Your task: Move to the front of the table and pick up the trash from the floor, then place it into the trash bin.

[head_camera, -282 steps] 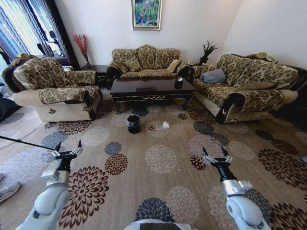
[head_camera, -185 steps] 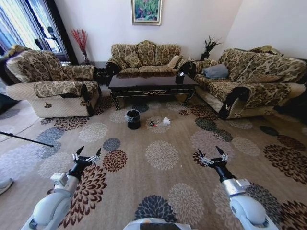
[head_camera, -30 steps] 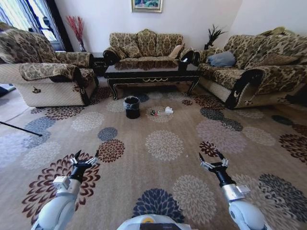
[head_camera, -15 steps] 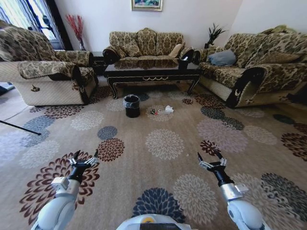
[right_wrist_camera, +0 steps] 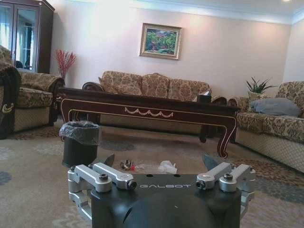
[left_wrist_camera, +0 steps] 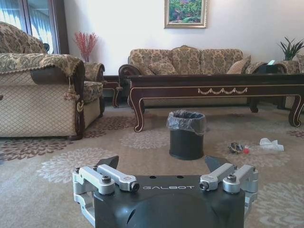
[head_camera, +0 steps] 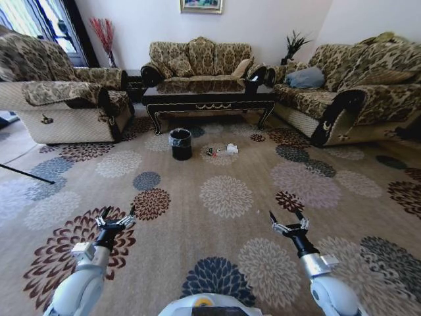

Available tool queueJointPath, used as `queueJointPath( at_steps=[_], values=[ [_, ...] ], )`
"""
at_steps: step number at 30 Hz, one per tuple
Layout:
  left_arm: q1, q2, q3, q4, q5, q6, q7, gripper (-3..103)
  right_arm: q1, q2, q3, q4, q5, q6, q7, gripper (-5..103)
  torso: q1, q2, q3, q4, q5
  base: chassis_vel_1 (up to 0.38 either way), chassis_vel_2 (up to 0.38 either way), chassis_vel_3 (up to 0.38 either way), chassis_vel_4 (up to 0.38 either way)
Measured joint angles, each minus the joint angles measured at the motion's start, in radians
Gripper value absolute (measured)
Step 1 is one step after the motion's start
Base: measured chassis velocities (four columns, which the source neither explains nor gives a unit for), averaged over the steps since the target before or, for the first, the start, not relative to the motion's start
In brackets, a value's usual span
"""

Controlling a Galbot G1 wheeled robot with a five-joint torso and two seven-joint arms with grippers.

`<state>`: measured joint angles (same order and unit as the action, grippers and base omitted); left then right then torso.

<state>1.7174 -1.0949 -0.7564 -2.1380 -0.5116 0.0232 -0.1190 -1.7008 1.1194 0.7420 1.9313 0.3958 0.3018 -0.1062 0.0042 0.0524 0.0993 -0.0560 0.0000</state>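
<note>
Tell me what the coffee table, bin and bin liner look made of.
The table looks like dark brown wood with a glossy finish: reflections on its top, gold scrollwork on the apron. The trash bin seems black plastic, though metal is possible. Its liner looks like thin crinkled translucent plastic.

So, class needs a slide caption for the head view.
Both open claws, left claw and right claw, hover over carpet, facing trash beside trash bin.

I count one table [head_camera: 209,96], one bin [head_camera: 180,144], and three bits of trash: a white wad [head_camera: 231,149], a dark wrapper [head_camera: 210,153], a red scrap [left_wrist_camera: 245,150]. Three sofas [head_camera: 200,62], one painting [head_camera: 200,6], my two grippers [head_camera: 115,220].
</note>
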Motion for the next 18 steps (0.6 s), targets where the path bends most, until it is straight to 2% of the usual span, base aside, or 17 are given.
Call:
queueJointPath(
  at_steps=[11,18],
  values=[
    [-0.006,-0.001,0.003,0.005,0.002,0.000,0.001,100,0.002,0.011,-0.005,-0.010,-0.003,0.003,-0.004,100,0.000,-0.048,-0.048,0.0000,0.0000,0.000,0.000,0.000,0.000],
    [-0.011,-0.002,-0.001,0.002,-0.003,-0.007,0.001,100,0.000,0.017,-0.004,-0.010,-0.003,0.004,-0.005,100,-0.004,-0.053,-0.059,0.0002,0.0001,0.000,0.000,0.000,0.000]
  ],
)
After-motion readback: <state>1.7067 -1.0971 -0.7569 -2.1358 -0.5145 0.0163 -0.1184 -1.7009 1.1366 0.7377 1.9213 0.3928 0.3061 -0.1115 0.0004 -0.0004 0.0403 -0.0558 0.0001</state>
